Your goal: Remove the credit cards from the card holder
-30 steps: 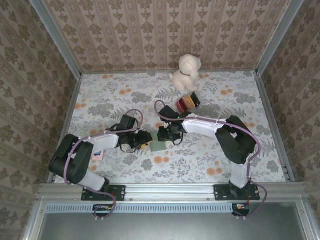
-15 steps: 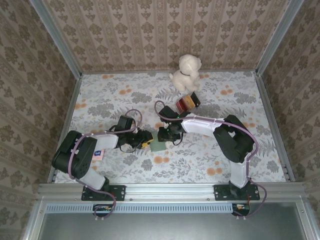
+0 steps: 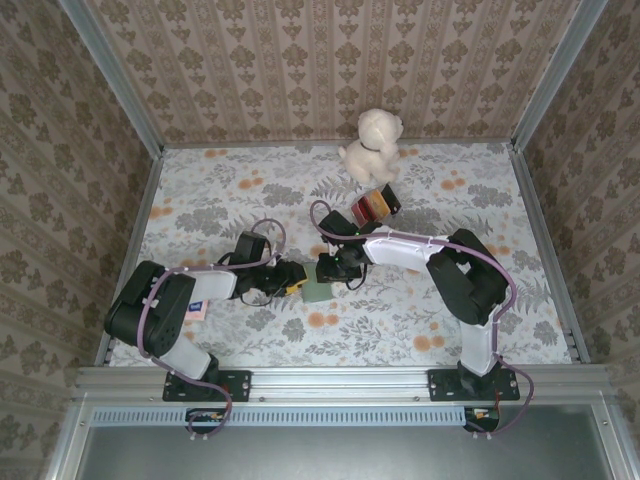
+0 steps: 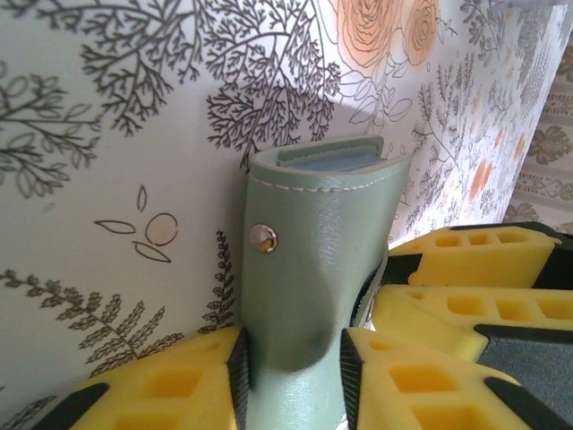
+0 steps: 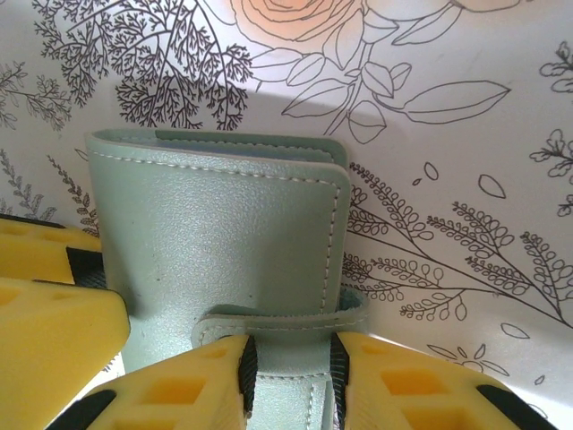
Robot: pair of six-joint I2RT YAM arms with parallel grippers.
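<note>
Floral tablecloth (image 3: 450, 300) bears one flat sage-green leather card holder (image 3: 318, 291) at centre, clamped from opposite sides by the left gripper (image 4: 291, 358) and right gripper (image 5: 286, 367). One white plush dog (image 3: 372, 143), one red-yellow-black striped block (image 3: 374, 205) and one small white-and-pink card (image 3: 197, 310) sit apart from it.

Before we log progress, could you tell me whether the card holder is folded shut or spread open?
Folded shut: the card holder shows its green covers lying together with only a blue sliver between.

Floral table (image 3: 480, 200): plush dog (image 3: 372, 143), striped block (image 3: 374, 205), small card (image 3: 196, 309), card holder (image 3: 318, 291).
</note>
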